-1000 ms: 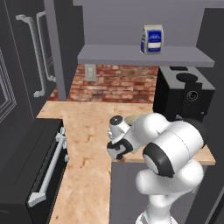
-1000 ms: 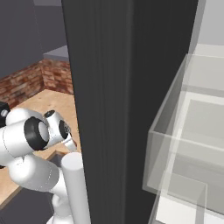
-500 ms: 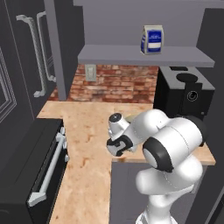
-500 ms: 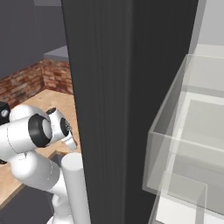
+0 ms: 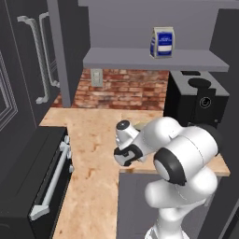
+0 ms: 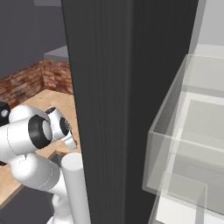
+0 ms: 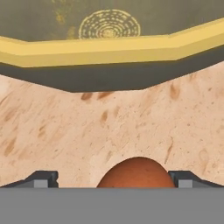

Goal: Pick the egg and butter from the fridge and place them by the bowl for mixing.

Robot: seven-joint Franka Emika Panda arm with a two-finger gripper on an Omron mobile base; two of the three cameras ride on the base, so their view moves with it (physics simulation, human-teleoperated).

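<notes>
Wooden counter [image 5: 93, 140] carries the bowl [image 7: 109, 48], its rim filling the upper hand view. Gripper [image 7: 113, 178] stands spread wide, only the left fingertip clear of the egg [image 7: 136, 174], which rests on the counter just beside the bowl.

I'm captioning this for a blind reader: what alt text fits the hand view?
An orange-brown egg lies on the wooden counter between the open end effector fingertips, close against the right one. Just beyond it is the olive-beige bowl with its yellowish rim.
</notes>
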